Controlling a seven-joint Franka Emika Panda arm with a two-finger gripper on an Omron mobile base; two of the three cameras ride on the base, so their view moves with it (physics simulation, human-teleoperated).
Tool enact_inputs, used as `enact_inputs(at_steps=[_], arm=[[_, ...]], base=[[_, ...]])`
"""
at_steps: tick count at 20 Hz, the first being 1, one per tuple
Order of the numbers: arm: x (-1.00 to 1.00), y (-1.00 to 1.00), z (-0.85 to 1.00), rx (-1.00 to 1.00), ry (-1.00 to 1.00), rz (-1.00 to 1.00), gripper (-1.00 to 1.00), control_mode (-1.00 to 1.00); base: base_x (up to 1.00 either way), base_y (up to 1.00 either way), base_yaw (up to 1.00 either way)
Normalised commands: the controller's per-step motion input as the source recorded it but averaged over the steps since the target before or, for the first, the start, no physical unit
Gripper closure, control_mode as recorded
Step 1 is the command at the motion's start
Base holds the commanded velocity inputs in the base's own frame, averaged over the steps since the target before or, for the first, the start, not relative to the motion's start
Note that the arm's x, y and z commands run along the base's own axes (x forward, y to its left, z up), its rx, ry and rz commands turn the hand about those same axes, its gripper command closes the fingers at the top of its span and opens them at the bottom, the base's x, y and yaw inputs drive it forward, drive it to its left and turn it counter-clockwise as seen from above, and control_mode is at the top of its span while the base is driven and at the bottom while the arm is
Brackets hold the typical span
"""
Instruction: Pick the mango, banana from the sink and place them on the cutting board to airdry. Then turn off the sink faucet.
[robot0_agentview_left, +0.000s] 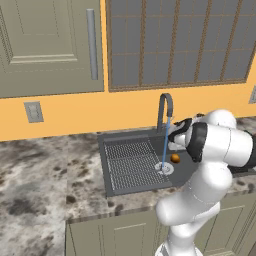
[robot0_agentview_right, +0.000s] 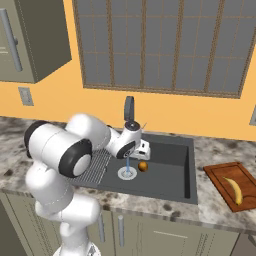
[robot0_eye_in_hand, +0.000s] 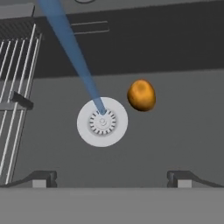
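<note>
My gripper (robot0_eye_in_hand: 112, 179) hangs over the sink (robot0_agentview_right: 170, 180) with its jaws spread wide and nothing between them; in the hand view the two dark fingertips (robot0_eye_in_hand: 41, 178) stand far apart at the bottom, above the bare grey basin floor. Beyond them in that view lies the round silver drain (robot0_eye_in_hand: 102, 121), and the mango (robot0_eye_in_hand: 141, 95), an orange-yellow ball, rests on the basin floor just beside the drain, apart from both fingertips. A thin blue stream of water (robot0_eye_in_hand: 70, 48) falls onto the drain. In the left base view I see the stream drop from the arched tip of the faucet (robot0_agentview_left: 165, 107), which rises at the back edge of the sink, with the ribbed drainboard (robot0_agentview_left: 127, 162) to the left of the drain and the mango to its right. In the right base view my hand sits just under the faucet, above the drain. To the right of the sink, on the speckled counter (robot0_agentview_right: 210, 147), lies the reddish-brown cutting board (robot0_agentview_right: 220, 175), and the banana (robot0_agentview_right: 233, 190) lies flat on it, well apart from the sink.
</note>
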Motion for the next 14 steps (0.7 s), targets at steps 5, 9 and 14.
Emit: enact_inputs(at_steps=[5,9,14], arm=[[0.24,-0.08,-0.16,0.03,0.0,-0.05,-1.0,-1.0],[0.23,-0.14,-0.16,0.03,0.02,-0.04,-1.0,-1.0],[0.21,-0.09,-0.18,0.02,0.04,-0.03,-1.0,-1.0]], base=[[0.0,0.0,0.0],[0.0,0.0,0.0],[0.0,0.0,0.0]])
